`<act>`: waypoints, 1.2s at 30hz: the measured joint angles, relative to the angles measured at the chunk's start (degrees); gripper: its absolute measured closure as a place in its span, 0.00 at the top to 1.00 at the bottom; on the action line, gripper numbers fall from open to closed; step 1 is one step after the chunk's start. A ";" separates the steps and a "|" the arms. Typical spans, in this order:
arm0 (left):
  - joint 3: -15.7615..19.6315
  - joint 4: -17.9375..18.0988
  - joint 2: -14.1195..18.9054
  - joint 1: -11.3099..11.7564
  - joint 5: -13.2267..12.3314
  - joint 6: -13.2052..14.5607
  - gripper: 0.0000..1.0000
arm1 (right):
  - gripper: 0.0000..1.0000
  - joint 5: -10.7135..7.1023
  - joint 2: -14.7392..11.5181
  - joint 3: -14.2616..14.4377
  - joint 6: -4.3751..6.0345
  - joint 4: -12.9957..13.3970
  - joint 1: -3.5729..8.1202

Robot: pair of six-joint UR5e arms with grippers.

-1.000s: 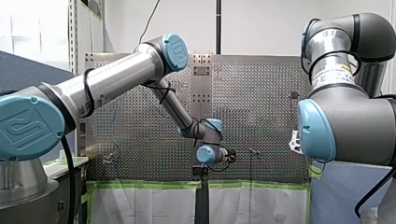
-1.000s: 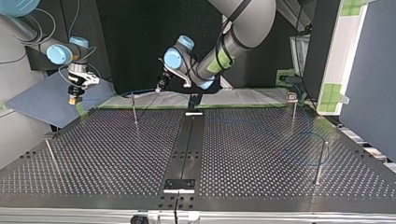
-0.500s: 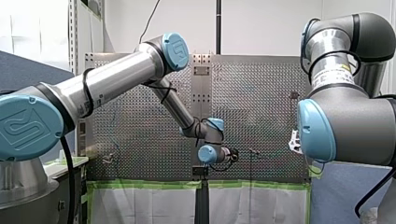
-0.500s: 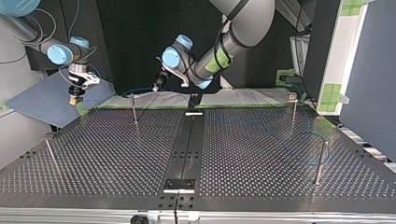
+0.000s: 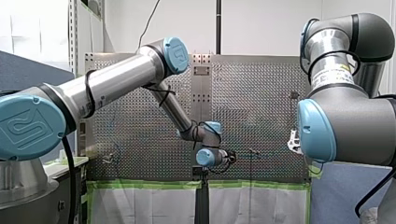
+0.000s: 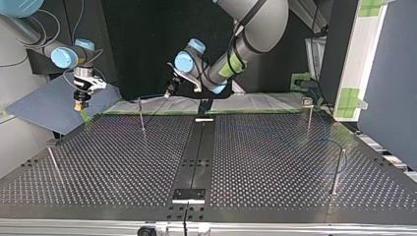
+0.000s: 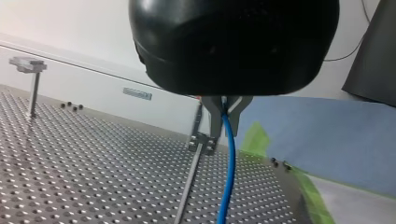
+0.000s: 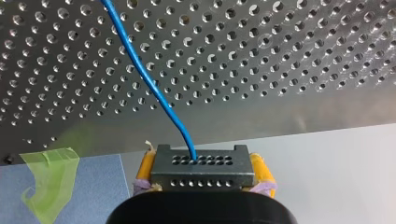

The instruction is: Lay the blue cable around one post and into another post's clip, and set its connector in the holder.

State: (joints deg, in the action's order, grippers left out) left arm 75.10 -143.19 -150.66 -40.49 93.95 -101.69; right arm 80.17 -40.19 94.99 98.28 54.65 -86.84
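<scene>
Four thin metal posts (image 6: 141,117) stand on one holed metal table (image 6: 123,164). One thin blue cable (image 7: 227,177) hangs at 6 o'clock from my left gripper (image 7: 225,119), which pinches it tight. My right gripper (image 8: 202,173) squeezes one dark grey connector block (image 8: 202,162) between two yellow pads (image 8: 145,169). The cable leaves the block at 12 o'clock.

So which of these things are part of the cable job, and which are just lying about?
Job: blue cable, connector, post ahead of the left gripper, right gripper.
Lying about: green tape, blue sheet.
</scene>
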 joint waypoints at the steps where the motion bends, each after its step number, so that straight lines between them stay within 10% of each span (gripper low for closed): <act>1: 0.00 0.09 -0.24 0.02 -0.04 -0.02 0.00 | 0.00 0.00 0.00 0.00 0.00 0.01 -0.01; 36: -0.17 1.02 -1.23 2.42 -2.93 -0.72 0.00 | 0.00 -0.19 0.04 -0.01 0.70 1.01 -1.28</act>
State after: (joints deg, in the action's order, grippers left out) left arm 74.93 -142.17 -151.89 -38.07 91.01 -102.40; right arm 79.98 -40.14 94.98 98.98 55.66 -88.13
